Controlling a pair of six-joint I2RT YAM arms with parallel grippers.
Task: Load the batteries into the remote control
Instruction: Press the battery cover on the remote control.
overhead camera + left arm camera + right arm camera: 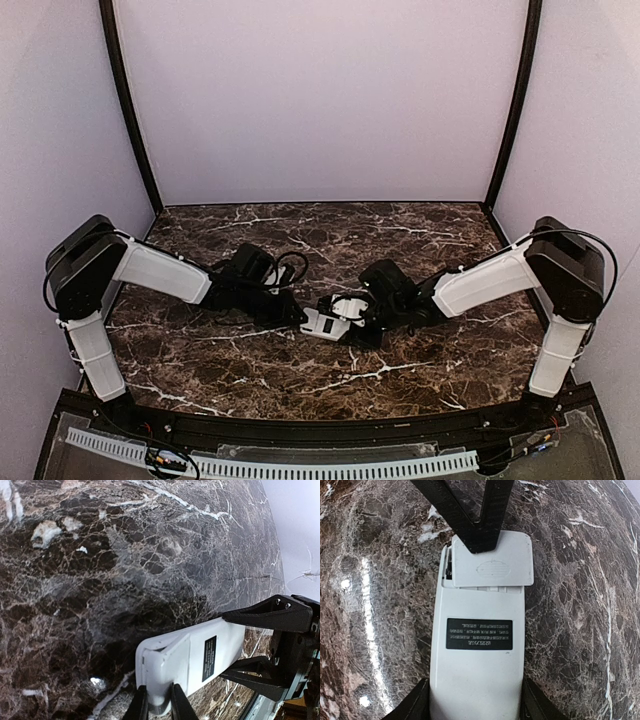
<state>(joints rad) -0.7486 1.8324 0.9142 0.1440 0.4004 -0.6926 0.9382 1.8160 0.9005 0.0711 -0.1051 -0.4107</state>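
**Ana:** Closest to the lens in the right wrist view, the right gripper (474, 687) has its fingers spread wide. They press on the two long sides of the remote control (480, 667), so it grips the remote across the width, at the end away from the battery cover (495, 570).

**Ben:** Why hold it like that?

**Ana:** I judge it is to stop the body from sliding on the bench (580, 605) while the other arm works on the cover. The remote lies flat with the white back up and the dark label (479, 634) showing.

**Ben:** And the left gripper (476, 535)?

**Ana:** Its fingers are drawn almost together and the tips rest on the cover, at the opposite end. I see nothing carried between them. The cover sits a little crooked, with a dark gap (448, 567) along one side. I think the tips are placed to slide it — to open or to close, I cannot tell.

**Ben:** Where on the bench is the remote?

**Ana:** It is about midway between the left and right edges, a little nearer the near edge than the far one. One gripper is at each end of it.

**Ben:** And the batteries?

**Ana:** I cannot find them in any view — perhaps they are inside, or lost against the dark marble.
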